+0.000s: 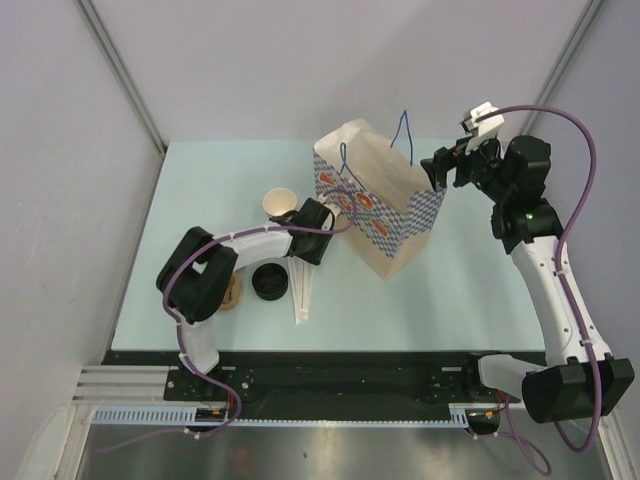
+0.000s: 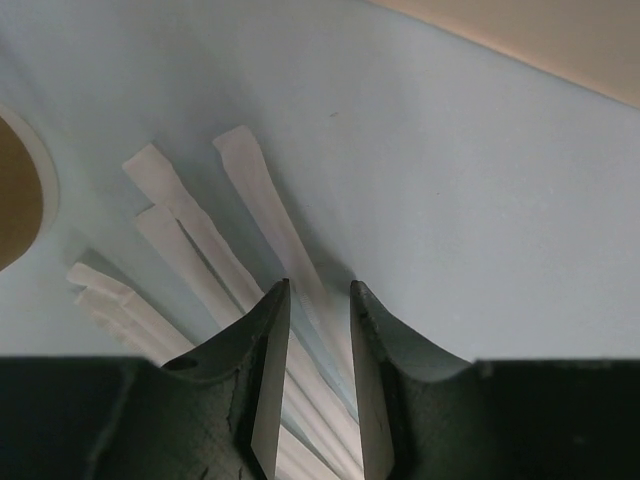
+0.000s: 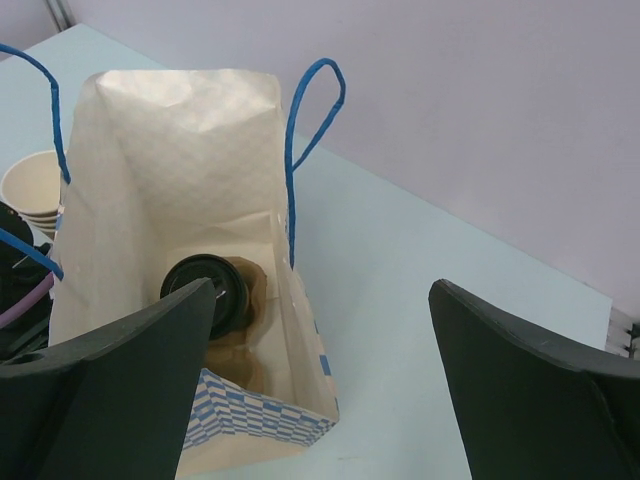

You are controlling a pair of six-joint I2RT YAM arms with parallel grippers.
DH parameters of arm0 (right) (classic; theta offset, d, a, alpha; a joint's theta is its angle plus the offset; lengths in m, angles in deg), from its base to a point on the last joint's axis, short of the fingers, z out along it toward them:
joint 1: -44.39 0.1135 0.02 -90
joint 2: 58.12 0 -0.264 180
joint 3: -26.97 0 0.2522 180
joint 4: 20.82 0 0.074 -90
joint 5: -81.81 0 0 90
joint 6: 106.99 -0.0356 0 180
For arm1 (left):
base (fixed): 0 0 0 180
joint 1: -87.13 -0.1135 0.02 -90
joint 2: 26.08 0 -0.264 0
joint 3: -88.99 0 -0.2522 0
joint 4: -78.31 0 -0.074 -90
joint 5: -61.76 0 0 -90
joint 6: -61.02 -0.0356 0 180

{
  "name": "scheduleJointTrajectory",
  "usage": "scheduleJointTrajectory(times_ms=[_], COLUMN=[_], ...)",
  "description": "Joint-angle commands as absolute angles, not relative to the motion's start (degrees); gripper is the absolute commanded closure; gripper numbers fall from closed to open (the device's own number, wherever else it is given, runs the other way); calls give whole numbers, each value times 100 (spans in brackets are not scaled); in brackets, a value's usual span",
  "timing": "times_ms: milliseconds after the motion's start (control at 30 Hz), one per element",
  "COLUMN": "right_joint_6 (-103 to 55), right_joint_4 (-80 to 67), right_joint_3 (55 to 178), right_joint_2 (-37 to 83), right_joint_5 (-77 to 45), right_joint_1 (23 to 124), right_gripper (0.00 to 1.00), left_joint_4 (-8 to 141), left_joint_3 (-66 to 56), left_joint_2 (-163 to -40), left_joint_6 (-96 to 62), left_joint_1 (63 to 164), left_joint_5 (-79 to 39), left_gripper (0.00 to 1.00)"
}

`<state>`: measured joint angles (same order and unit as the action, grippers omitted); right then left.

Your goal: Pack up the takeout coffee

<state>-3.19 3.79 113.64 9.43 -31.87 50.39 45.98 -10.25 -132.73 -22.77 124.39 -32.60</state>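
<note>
1. Table (image 1: 480, 290): pale blue surface carrying every item below.
2. Paper bag (image 1: 385, 215): stands open near the middle of the table, toward the far edge. It has blue cord handles, a blue-and-white check band around its upper part and orange-red printed motifs on its side; any lettering is too small to read.
3. Takeout coffee (image 3: 225, 285): sits on the bottom of the bag, with its black lid and tan body visible from above. It looks tilted and is partly hidden behind a finger of the right gripper.
4. Right gripper (image 1: 440, 172): hangs above the right rim of the bag, jaws spread wide and released, with nothing between them.
5. Left gripper (image 2: 318, 290): low over the table, left of the bag. Its jaws are drawn close with a narrow gap, and a white stick runs into that gap; whether it is pinched cannot be told.
6. White sticks (image 1: 302, 292): fanned out toward the near edge.
7. Stack of lidless cups (image 1: 280, 203): just left of the bag.
8. Loose black lid (image 1: 268, 282): beside the sticks.
</note>
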Motion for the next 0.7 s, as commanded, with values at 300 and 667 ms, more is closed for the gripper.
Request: scheduleJointTrajectory(times_ms=[300, 667], right_joint_6=[-223, -416], right_joint_4=[709, 498], right_joint_3=[11606, 11614], right_joint_2=[543, 437], right_joint_5=[-3148, -3333], right_joint_1=[4843, 4940], right_gripper=[6, 0], left_joint_4=[4346, 4916], left_joint_3=[-887, -1475], left_joint_2=[-13428, -11600], left_joint_6=[-1958, -1879], left_joint_1=[12440, 12800], left_joint_5=[-2737, -1243], left_gripper=[88, 100])
